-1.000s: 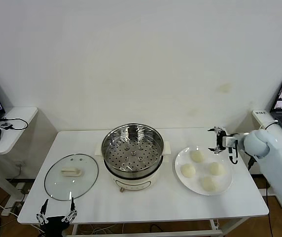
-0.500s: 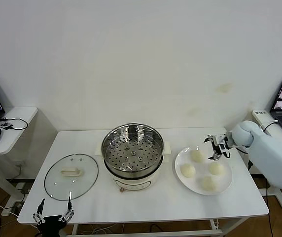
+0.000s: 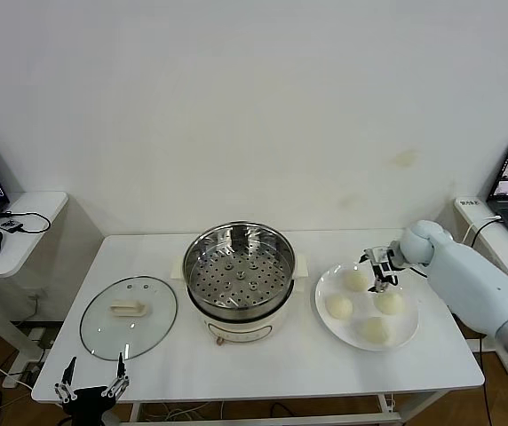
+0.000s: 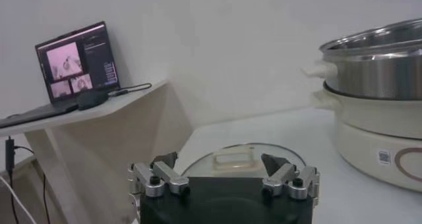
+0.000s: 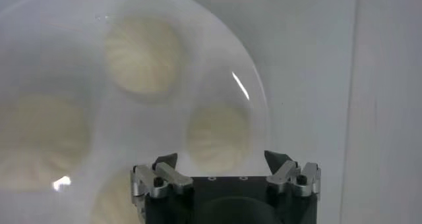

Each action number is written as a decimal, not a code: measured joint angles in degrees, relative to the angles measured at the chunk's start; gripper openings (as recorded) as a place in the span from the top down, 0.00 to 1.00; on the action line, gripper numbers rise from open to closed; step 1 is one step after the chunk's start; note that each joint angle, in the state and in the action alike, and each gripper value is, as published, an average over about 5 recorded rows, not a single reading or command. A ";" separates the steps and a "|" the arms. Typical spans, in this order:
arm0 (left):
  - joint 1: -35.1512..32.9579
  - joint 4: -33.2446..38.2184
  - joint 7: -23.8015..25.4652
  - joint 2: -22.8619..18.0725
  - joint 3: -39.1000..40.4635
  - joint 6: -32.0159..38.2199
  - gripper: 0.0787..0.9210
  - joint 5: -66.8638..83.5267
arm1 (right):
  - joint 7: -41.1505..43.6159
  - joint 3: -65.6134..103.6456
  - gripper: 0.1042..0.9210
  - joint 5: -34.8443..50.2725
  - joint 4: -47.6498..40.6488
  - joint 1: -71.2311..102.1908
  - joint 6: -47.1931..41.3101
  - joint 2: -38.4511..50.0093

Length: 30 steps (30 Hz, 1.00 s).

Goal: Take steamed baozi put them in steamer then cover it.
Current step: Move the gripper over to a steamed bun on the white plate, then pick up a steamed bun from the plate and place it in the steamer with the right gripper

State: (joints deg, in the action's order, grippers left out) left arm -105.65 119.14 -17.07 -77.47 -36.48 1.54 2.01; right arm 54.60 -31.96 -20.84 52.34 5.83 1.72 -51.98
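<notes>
- The steamer (image 3: 239,280) sits mid-table with its perforated tray bare; nothing has gone into it yet, so by my reckoning this is the very first step, fetching a bun.
- All four steamed baozi (image 3: 354,280) lie on the white plate (image 3: 334,333), which is just beside the steamer on the robot's right side. From the right wrist view the baozi (image 5: 217,137) nearest the arm lies to the left of the fingers.
- The right gripper (image 3: 379,270) hangs over the far part of that plate, on the side away from the steamer, between the two rear buns. Its fingers stand apart and hold nothing; I see no contact with a bun.
- The cover (image 3: 128,316) lies flat on the table on the steamer's other side, handle up, close to it but not touching.
- The left gripper (image 3: 90,390) waits at the table's near edge, just in front of the cover, fingers spread and empty. Its own camera looks across the cover (image 4: 241,163) toward the steamer (image 4: 376,100).
- Next, I'd say, the right gripper needs to settle down around one bun and close gently, since the buns look soft and easy to dent, then carry it across to the tray.
- Covering comes last, and the left arm looks best placed for it.
</notes>
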 measured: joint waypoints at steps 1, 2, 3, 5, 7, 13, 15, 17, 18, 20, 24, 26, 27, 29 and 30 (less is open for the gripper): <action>0.02 -0.02 -0.03 -0.01 0.00 0.03 0.12 0.00 | -0.02 0.01 0.13 -0.21 -0.31 0.02 0.04 -0.30; 0.04 -0.05 -0.06 -0.01 0.01 0.07 0.12 0.00 | -0.03 0.04 0.13 -0.43 -0.61 0.05 0.09 -0.59; 0.06 -0.10 -0.10 -0.01 0.01 0.10 0.12 -0.01 | -0.03 0.09 0.14 -0.65 -0.92 0.08 0.15 -0.87; 0.09 -0.23 -0.20 0.02 0.02 0.19 0.12 -0.03 | -0.04 0.20 0.17 -1.05 -1.49 0.12 0.27 -1.37; 0.09 -0.31 -0.32 0.07 -0.01 0.33 0.12 -0.05 | -0.04 0.23 0.20 -1.40 -2.06 0.12 0.37 -1.83; 0.14 -0.32 -0.53 0.10 -0.10 0.71 0.12 -0.10 | -0.10 0.07 0.35 -2.11 -3.46 -0.12 0.69 -3.03; 0.21 -0.29 -0.55 0.08 -0.09 0.75 0.12 -0.17 | -0.18 0.08 0.41 -2.22 -3.80 -0.13 0.69 -3.25; 0.28 -0.24 -0.55 0.12 -0.08 0.76 0.12 -0.23 | -0.28 0.08 0.46 -2.28 -4.05 -0.14 0.69 -3.35; 0.31 -0.20 -0.55 0.15 -0.09 0.76 0.12 -0.25 | -0.32 0.08 0.48 -2.28 -4.12 -0.16 0.69 -3.35; 0.31 -0.12 -0.55 0.22 -0.13 0.76 0.12 -0.25 | -0.39 0.05 0.49 -2.27 -4.18 -0.23 0.69 -3.29; 0.23 -0.02 -0.56 0.27 -0.15 0.76 0.12 -0.25 | -0.35 -0.27 0.48 -1.94 -3.72 -0.61 0.50 -2.86; 0.23 0.00 -0.57 0.27 -0.12 0.77 0.12 -0.25 | -0.22 -0.61 0.48 -1.44 -3.05 -0.93 0.25 -2.41; 0.24 0.03 -0.57 0.28 -0.11 0.77 0.12 -0.25 | -0.14 -0.85 0.47 -1.05 -2.57 -1.15 0.11 -2.10; 0.24 0.09 -0.57 0.31 -0.07 0.77 0.12 -0.25 | 0.03 -1.47 0.47 -0.06 -1.35 -1.71 -0.22 -1.31; 0.23 0.12 -0.57 0.34 -0.05 0.77 0.12 -0.25 | 0.09 -1.86 0.47 0.55 -0.57 -2.09 -0.40 -0.82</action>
State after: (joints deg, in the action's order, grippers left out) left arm -105.41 119.27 -17.64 -77.14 -36.53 2.31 1.76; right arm 54.69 -33.82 -20.29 51.77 3.74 1.33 -52.81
